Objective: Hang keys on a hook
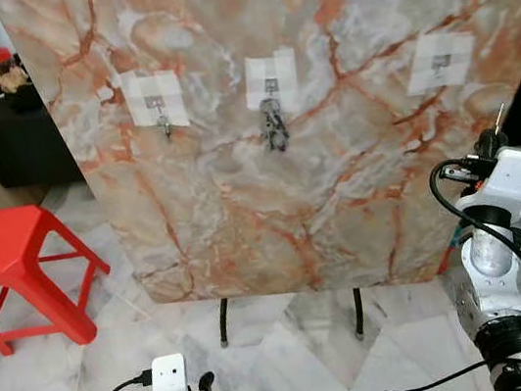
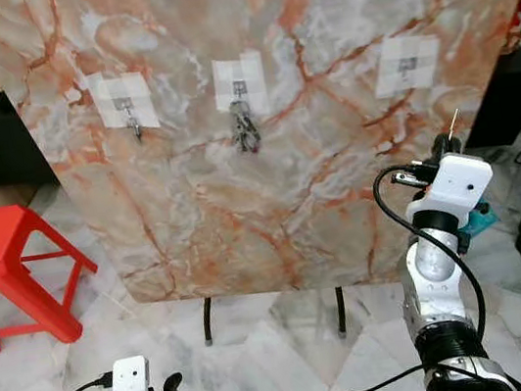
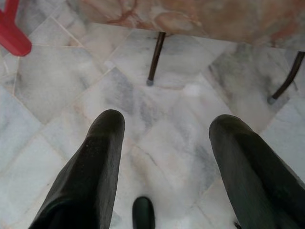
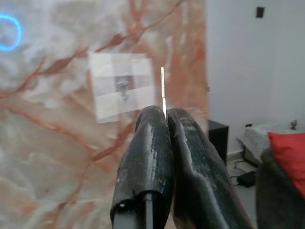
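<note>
Keys: a dark metal bunch (image 1: 273, 126) is seen hung on the middle hook, against the marble board; its long axis is vertical and it points down.
Middle hook (image 1: 271, 86): small, metal, fixed on a pale square patch of tape.
Left hook (image 1: 162, 122): same kind, on its own patch, a small key on it.
Right hook (image 1: 438, 62): same kind, bare; it is seen also in the right wrist view (image 4: 123, 87).
Writing: no brand or label can be read.
Board (image 1: 243, 208): a flat upright panel with orange and grey veins, carried on thin dark legs.
Right gripper (image 4: 165, 114): raised near the board's right edge, below the right hook; the black fingers are pressed together on a thin, pale sliver (image 4: 162, 90) that stands up between the tips; what it is cannot be told.
Left gripper (image 3: 167, 124): held low over the floor, fingers spread wide, nothing between them.
Floor (image 1: 296, 358): polished grey-white marble tiles.
Stool (image 1: 15, 274): red plastic, left of the board.
</note>
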{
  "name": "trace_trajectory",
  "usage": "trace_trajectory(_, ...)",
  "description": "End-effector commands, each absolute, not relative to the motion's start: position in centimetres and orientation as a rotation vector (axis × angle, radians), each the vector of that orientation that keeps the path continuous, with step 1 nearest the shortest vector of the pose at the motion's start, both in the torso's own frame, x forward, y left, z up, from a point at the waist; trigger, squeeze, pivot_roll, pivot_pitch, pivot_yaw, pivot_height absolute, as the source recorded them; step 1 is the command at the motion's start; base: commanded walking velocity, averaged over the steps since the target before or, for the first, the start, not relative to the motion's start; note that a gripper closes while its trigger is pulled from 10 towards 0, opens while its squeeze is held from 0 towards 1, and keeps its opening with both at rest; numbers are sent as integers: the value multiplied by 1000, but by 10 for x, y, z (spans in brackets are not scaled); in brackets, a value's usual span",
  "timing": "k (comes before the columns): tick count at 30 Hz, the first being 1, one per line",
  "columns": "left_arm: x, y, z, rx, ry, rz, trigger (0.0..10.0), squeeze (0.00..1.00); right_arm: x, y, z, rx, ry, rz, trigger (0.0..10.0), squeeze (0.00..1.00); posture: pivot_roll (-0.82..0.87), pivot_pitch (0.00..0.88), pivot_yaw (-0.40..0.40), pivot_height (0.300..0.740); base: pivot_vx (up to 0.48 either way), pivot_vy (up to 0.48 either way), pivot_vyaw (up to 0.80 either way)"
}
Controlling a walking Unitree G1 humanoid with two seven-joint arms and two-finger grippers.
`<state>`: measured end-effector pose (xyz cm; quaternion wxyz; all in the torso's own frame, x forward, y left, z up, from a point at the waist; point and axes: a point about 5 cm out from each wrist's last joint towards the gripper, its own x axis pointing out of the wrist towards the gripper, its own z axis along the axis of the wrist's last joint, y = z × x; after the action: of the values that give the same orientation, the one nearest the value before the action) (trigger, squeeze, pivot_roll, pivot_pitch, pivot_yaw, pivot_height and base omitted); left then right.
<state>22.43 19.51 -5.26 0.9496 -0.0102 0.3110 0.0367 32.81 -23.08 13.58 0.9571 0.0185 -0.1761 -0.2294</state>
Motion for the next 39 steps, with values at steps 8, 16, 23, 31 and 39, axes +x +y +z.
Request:
trace_trajectory(8,223,195,-54,-31,647,80,10000,0,332,-229,142,68,-369,-463,10000,0,-14,0,-45,740,289,0,0)
trace_trajectory(16,223,195,-54,-32,647,81,10000,0,332,-228,142,74,-370,-461,10000,0,-14,0,-45,740,289,0,0)
trace_trajectory(23,223,195,-54,-32,647,80,10000,0,333,-228,142,80,-363,-462,10000,0,-12,0,-45,740,289,0,-445)
trace_trajectory(31,223,195,-54,-32,647,82,10000,0,332,-227,144,82,-377,-463,10000,0,-12,0,-44,740,288,0,-240)
trace_trajectory(39,223,196,-54,-34,643,86,10000,0,331,-230,147,70,-398,-485,10000,0,-12,0,-44,740,289,0,0)
